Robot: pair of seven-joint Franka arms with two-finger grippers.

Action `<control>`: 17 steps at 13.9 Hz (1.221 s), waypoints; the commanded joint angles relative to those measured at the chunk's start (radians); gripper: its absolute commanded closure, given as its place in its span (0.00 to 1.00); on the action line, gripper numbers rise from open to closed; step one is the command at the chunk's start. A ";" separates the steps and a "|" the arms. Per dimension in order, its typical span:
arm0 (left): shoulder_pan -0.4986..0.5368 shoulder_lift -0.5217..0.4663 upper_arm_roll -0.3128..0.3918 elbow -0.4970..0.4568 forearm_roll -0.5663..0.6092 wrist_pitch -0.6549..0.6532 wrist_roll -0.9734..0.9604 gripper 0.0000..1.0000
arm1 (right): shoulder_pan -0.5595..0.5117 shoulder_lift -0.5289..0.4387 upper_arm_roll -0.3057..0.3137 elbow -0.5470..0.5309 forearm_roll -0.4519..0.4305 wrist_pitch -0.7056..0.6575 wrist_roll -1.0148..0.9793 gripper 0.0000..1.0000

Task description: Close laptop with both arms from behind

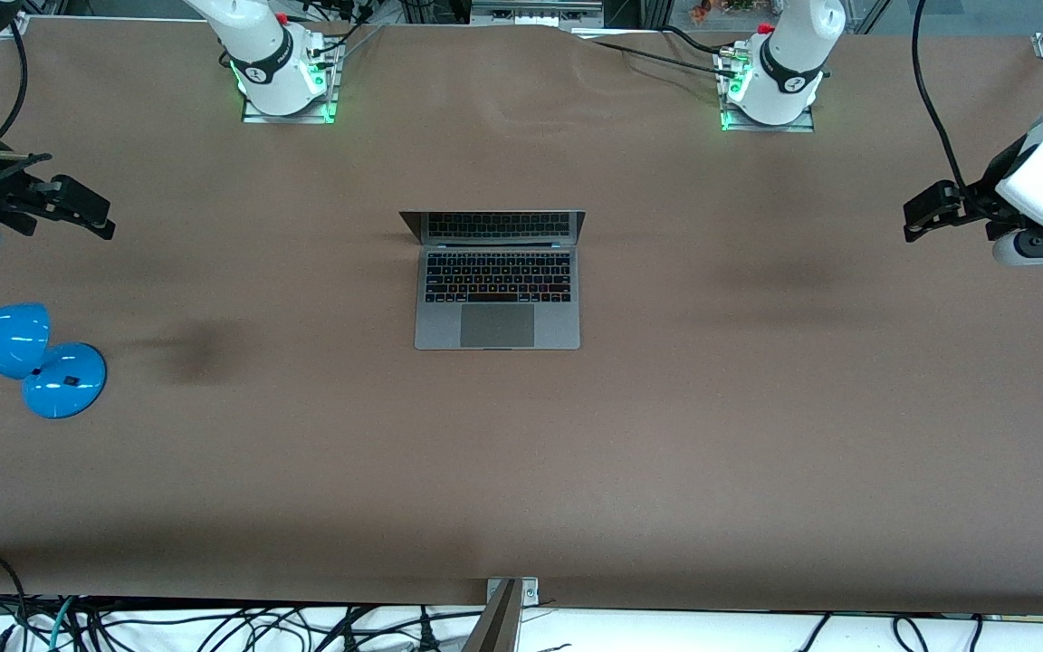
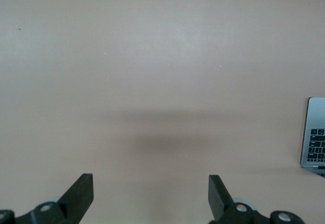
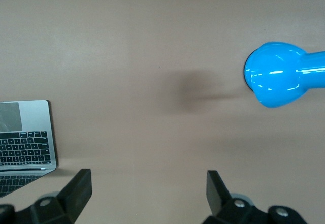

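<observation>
The grey laptop (image 1: 497,290) lies open in the middle of the table, its screen upright on the side toward the robots' bases and its keyboard facing the front camera. A corner of it shows in the left wrist view (image 2: 316,135) and in the right wrist view (image 3: 25,137). My left gripper (image 1: 918,217) is open and empty, up in the air over the left arm's end of the table, well away from the laptop. My right gripper (image 1: 96,217) is open and empty over the right arm's end. The left arm is moving; the right arm waits.
A blue desk lamp (image 1: 28,358) stands at the right arm's end of the table, under the right gripper; its head shows in the right wrist view (image 3: 284,81). Cables hang along the table's front edge. The brown tabletop (image 1: 757,435) spreads wide round the laptop.
</observation>
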 commanded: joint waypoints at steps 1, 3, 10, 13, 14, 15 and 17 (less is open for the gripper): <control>-0.004 0.012 -0.025 0.031 -0.010 -0.015 0.019 0.00 | 0.003 -0.008 0.000 -0.002 0.009 -0.005 0.003 0.00; -0.002 0.012 -0.048 0.031 -0.006 -0.015 0.019 0.00 | 0.003 -0.008 0.000 -0.004 0.009 -0.005 0.003 0.00; -0.002 0.012 -0.053 0.033 -0.019 -0.017 0.007 0.00 | 0.003 -0.008 0.000 -0.002 0.009 -0.005 0.001 0.00; 0.011 0.013 -0.051 0.034 -0.020 -0.015 0.008 0.00 | 0.003 -0.008 0.000 -0.004 0.009 -0.005 0.001 0.00; 0.011 0.013 -0.051 0.039 -0.022 -0.011 0.007 0.00 | 0.003 -0.008 0.000 -0.002 0.009 -0.005 0.001 0.00; 0.008 0.016 -0.051 0.042 -0.022 -0.005 0.007 0.00 | 0.003 -0.008 0.000 -0.002 0.009 -0.005 0.001 0.00; -0.005 0.030 -0.054 0.045 -0.022 -0.005 0.005 0.00 | 0.003 -0.008 0.000 -0.002 0.009 -0.005 0.001 0.00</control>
